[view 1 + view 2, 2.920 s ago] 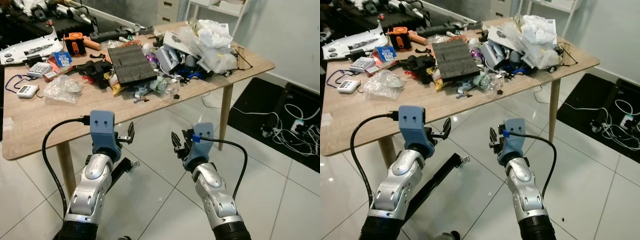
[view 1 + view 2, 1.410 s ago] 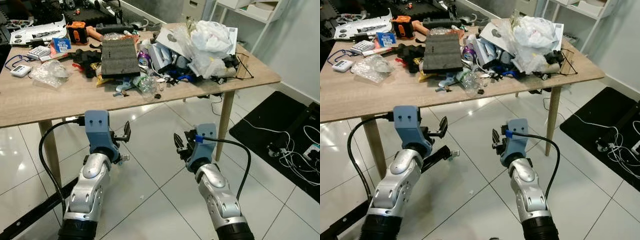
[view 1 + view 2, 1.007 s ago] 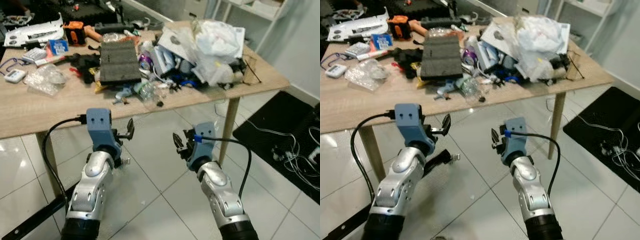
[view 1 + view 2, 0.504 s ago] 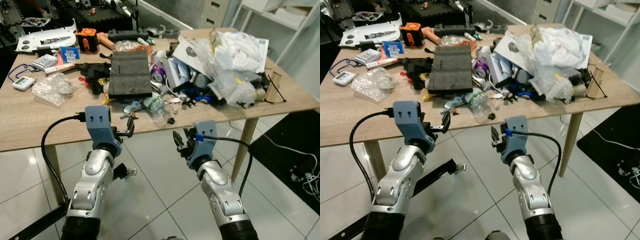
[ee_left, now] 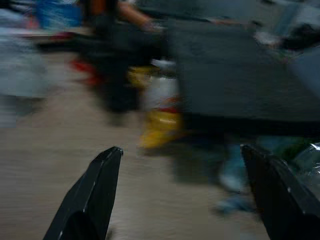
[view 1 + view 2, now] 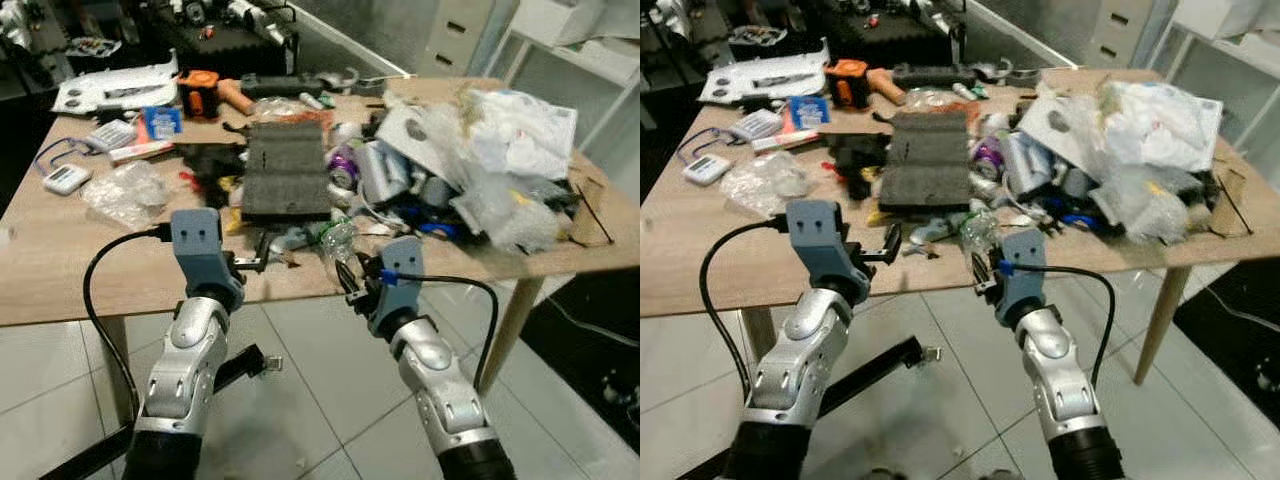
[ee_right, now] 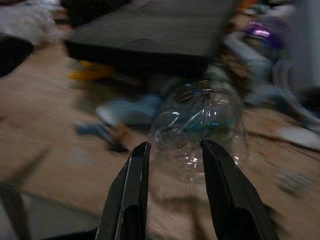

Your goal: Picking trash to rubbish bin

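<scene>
We are looking at a crumpled clear plastic bottle point(image 7: 200, 127) lying near the front edge of the wooden bench point(image 6: 60, 260), in the lower middle of the left eye view, just ahead of our right pincer point(image 7: 172, 165). In the right wrist view its fingers are standing parted, framing the bottle without touching it. Our left pincer point(image 5: 180, 185) is spread wide over bare wood, facing a yellow wrapper point(image 5: 162, 117) and a dark foam slab point(image 6: 287, 168) (both blurred). Both silver forearms are reaching up and forward from the bottom of the frame, wrists level with the bench edge. Half a second ago the pincers were hanging short of the edge; now they are overlapping the benchtop, and the trash heap point(image 6: 480, 160) is sitting closer in the upper right.
</scene>
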Controlling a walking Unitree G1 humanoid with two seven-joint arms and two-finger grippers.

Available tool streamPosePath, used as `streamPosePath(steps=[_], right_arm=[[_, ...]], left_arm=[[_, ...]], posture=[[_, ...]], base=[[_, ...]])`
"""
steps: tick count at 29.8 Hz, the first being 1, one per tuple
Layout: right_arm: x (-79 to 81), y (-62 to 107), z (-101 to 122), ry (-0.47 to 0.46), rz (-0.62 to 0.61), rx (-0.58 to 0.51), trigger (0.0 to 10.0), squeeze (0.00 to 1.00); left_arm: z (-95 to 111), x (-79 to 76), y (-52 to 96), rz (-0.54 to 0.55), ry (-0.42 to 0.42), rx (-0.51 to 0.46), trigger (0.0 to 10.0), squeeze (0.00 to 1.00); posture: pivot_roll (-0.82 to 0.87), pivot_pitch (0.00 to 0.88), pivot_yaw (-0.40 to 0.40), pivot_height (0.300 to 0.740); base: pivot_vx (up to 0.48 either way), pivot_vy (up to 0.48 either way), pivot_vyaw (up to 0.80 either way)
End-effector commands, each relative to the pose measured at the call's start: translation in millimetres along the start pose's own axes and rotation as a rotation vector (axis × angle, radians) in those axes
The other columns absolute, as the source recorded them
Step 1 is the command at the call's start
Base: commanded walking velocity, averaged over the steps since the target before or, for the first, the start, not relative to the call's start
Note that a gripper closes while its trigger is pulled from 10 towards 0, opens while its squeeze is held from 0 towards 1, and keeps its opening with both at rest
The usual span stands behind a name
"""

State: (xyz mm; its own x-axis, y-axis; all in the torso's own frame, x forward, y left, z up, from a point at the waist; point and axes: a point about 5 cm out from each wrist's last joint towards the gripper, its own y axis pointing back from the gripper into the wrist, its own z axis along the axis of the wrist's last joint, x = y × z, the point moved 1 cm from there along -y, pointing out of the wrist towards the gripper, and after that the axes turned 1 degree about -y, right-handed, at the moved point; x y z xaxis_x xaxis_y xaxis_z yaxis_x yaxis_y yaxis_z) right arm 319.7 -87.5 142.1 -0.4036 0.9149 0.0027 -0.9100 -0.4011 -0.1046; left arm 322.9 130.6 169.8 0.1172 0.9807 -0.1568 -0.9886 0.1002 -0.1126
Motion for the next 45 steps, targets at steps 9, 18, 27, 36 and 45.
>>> streamPosePath(steps=[9,18,27,36,45], right_arm=[[-1.4,2.7,10.5,0.001,0.000,-0.072,10.0,0.00],[4.2,1.7,24.9,0.099,0.012,-0.118,10.0,0.00],[-20.0,22.5,14.7,0.069,-0.171,-0.068,10.0,0.00],[-18.6,20.9,51.8,0.069,-0.153,-0.228,10.0,0.00],[-0.8,4.5,61.6,0.062,0.012,-0.228,10.0,1.00]], left_arm=[[-2.8,-0.6,2.1,-0.011,-0.005,0.004,10.0,0.00],[-0.5,-5.0,3.9,-0.043,-0.002,-0.023,10.0,0.00],[-0.3,-8.1,7.3,-0.078,-0.020,-0.032,10.0,0.00],[-3.3,-6.6,4.8,-0.061,0.018,-0.005,10.0,0.00],[-1.9,-2.4,3.2,-0.040,-0.037,-0.011,10.0,0.00]], posture=[[0.00,0.162,-0.036,0.740],[0.01,0.162,-0.035,0.740],[0.01,0.166,-0.028,0.740],[0.00,0.163,-0.020,0.740],[0.01,0.161,-0.018,0.740]], base=[[0.262,0.000,0.00],[0.000,0.000,0.00],[0.000,0.000,0.00],[0.000,-0.267,0.00],[0.000,0.000,0.00]])
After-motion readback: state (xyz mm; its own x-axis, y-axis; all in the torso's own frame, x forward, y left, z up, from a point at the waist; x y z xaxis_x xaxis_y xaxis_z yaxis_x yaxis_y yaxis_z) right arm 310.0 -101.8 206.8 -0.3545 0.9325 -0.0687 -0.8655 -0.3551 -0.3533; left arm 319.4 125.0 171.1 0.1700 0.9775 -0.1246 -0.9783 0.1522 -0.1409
